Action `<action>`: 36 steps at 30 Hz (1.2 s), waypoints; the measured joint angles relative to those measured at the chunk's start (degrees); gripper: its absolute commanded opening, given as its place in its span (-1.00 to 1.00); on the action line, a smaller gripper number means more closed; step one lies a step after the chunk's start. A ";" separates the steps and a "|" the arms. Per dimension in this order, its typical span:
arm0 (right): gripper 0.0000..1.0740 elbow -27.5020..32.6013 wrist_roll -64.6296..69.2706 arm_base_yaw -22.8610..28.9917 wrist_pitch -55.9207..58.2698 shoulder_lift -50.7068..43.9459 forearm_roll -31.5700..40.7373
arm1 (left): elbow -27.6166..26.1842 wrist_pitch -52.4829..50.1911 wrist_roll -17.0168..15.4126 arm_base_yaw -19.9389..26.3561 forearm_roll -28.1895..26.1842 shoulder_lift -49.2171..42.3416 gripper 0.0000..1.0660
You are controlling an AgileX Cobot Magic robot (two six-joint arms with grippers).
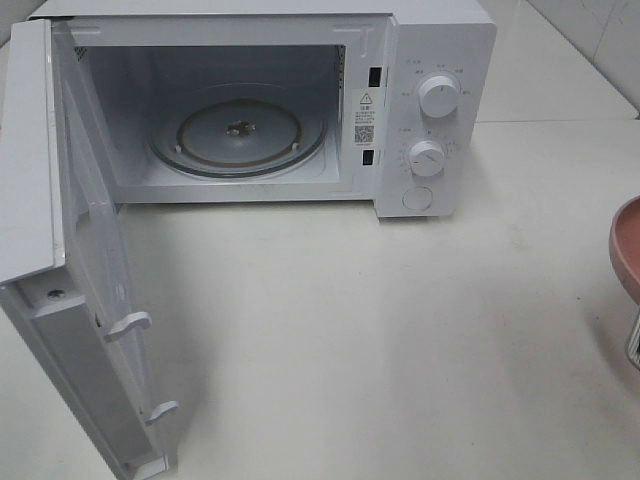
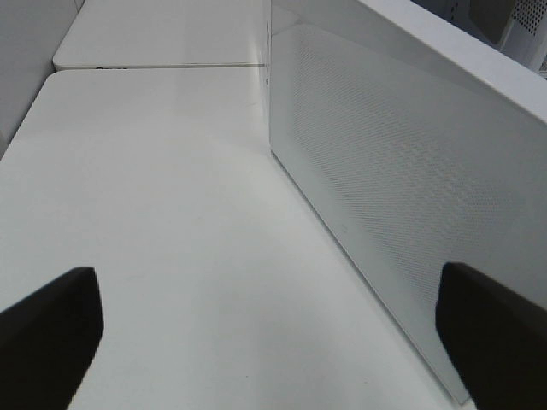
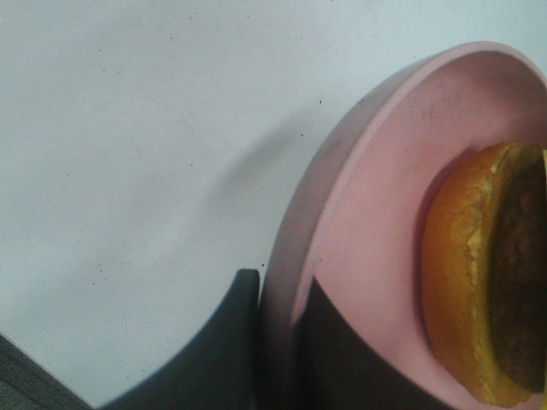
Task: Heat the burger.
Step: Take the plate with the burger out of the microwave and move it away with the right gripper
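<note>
While the microwave (image 1: pixel 300 100) door (image 1: pixel 60 260) stands wide open, the burger (image 3: pixel 487 282) sits on the pink plate (image 3: pixel 359 222).
Right tool (image 3: pixel 278 342) clenched on plate rim, right of microwave at counter (image 1: pixel 380 340) edge. Left tool (image 2: pixel 273 333) released, beside door. Sticker with QR code (image 1: pixel 364 117) on microwave frame; text unreadable.

White table (image 1: pixel 330 330), tiled wall (image 1: pixel 600 40)

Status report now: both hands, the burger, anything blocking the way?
Left hand open, empty. Right hand shut on plate rim, burger aboard. Microwave door open, path clear.
</note>
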 measured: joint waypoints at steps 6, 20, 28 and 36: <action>-1.00 0.00 7.62 0.00 1.66 0.00 -2.23 | 0.00 0.00 0.00 0.00 0.00 0.00 0.84; -1.00 -4.24 22.12 0.00 4.47 9.80 -5.04 | 0.00 0.00 0.00 0.00 0.00 0.00 0.84; -1.00 -10.26 31.80 0.00 4.93 21.43 -8.42 | 0.00 0.00 0.00 0.00 0.00 0.00 0.84; -1.00 -15.99 36.55 0.00 6.07 32.77 -9.00 | 0.00 0.00 0.00 0.00 0.00 0.00 0.84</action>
